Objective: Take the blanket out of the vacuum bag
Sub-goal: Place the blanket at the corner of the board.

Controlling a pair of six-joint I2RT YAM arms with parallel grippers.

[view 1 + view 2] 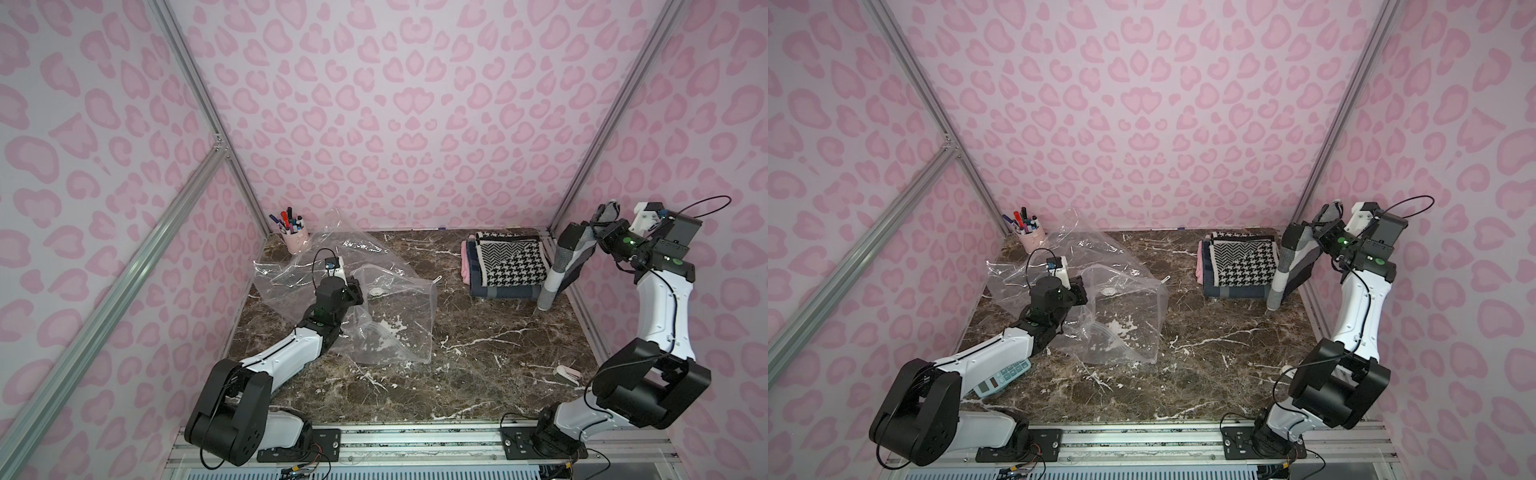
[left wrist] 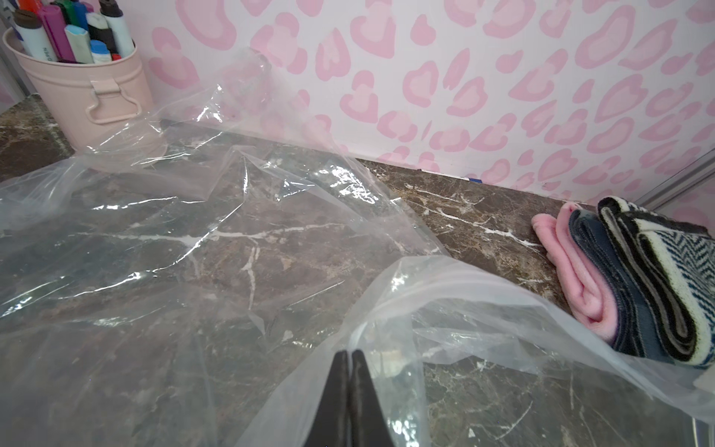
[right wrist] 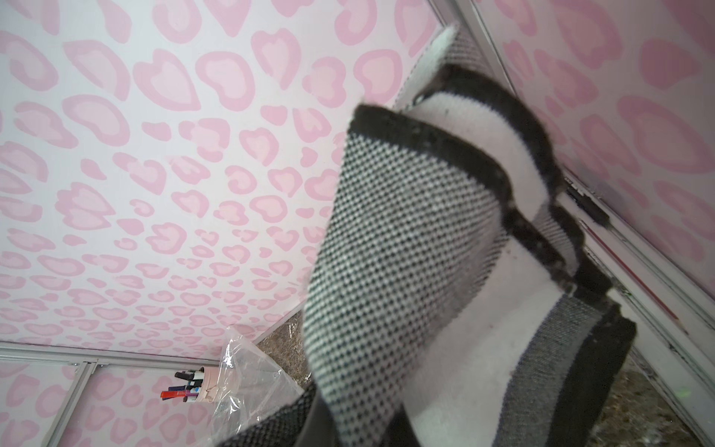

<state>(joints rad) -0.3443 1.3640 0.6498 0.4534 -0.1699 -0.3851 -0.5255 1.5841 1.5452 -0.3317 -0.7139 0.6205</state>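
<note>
veined marble [image 1: 478, 345], crinkly clear vacuum bag [image 1: 399, 316] (waffle-knit blanket [image 1: 559, 274] dangling)

only "pen" is legible, on a white marker [image 2: 35, 40].

The vacuum bag [image 1: 399, 328] is a large, clear, crinkly plastic sack lying empty and rumpled over the left half of the table [image 1: 478, 365]. Its round white valve [image 1: 376, 292] faces up, its zip-seal edge [image 1: 390, 343] lies toward the right side, and a loose flap stands up at the far left. The blanket [image 1: 559, 266], knitted in grey, black and white bands, is out of the bag and well apart from it at the far right, hanging in a long fold with its lower end on the tabletop.
</note>
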